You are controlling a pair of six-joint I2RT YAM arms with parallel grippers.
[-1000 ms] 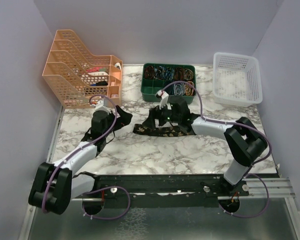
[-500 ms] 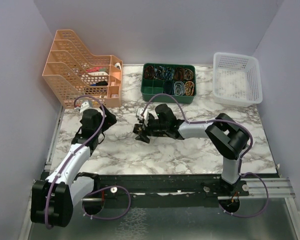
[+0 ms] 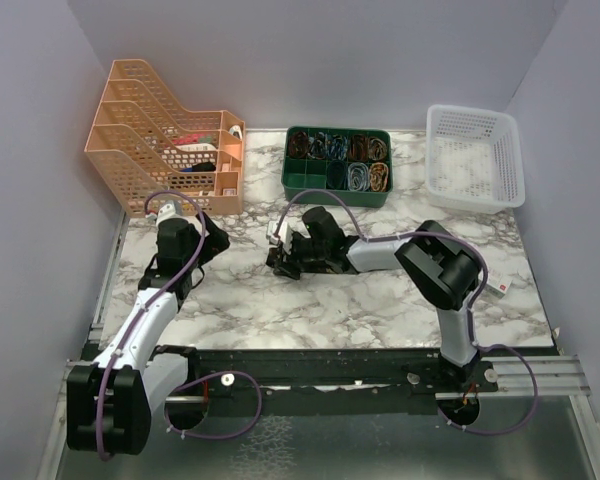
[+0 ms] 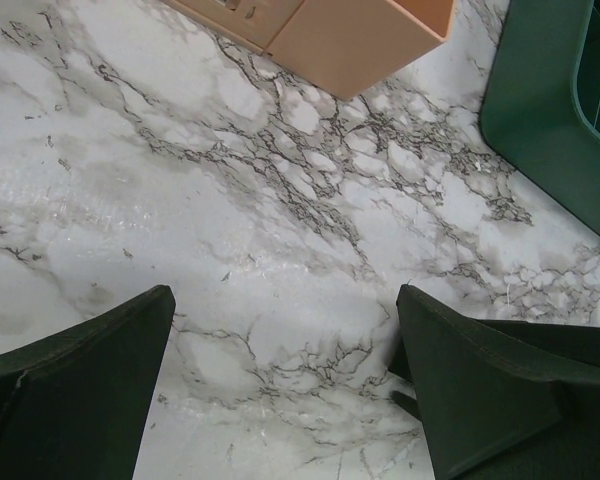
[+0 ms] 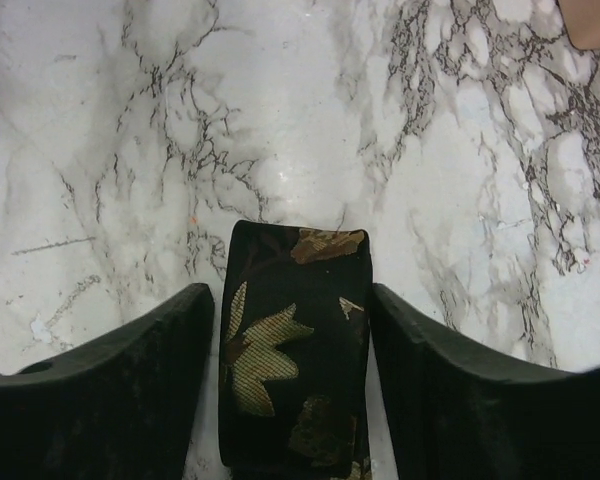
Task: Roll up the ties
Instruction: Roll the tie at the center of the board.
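The tie (image 5: pixel 295 350) is a black strip, folded over at its left end, with tan-gold leaf shapes, lying on the marble table left of centre (image 3: pixel 282 264). My right gripper (image 5: pixel 292 300) straddles the folded end, one finger on each side, closing on it. In the top view the right gripper (image 3: pixel 286 256) reaches left from its folded arm. My left gripper (image 4: pixel 285 295) is open over bare marble, with nothing between its fingers. The top view shows the left gripper (image 3: pixel 213 236) a hand's width left of the tie, apart from it.
A green tray (image 3: pixel 305 185) of coloured bands stands behind the tie, its corner in the left wrist view (image 4: pixel 550 110). An orange file rack (image 3: pixel 150 150) stands at back left and a white basket (image 3: pixel 475 155) at back right. A small white item (image 3: pixel 497 288) lies at the right edge.
The tie went from lying stretched across the table to a folded strip in about the same place. My right gripper moved leftward. My left arm drew back to the left, away from the tie.
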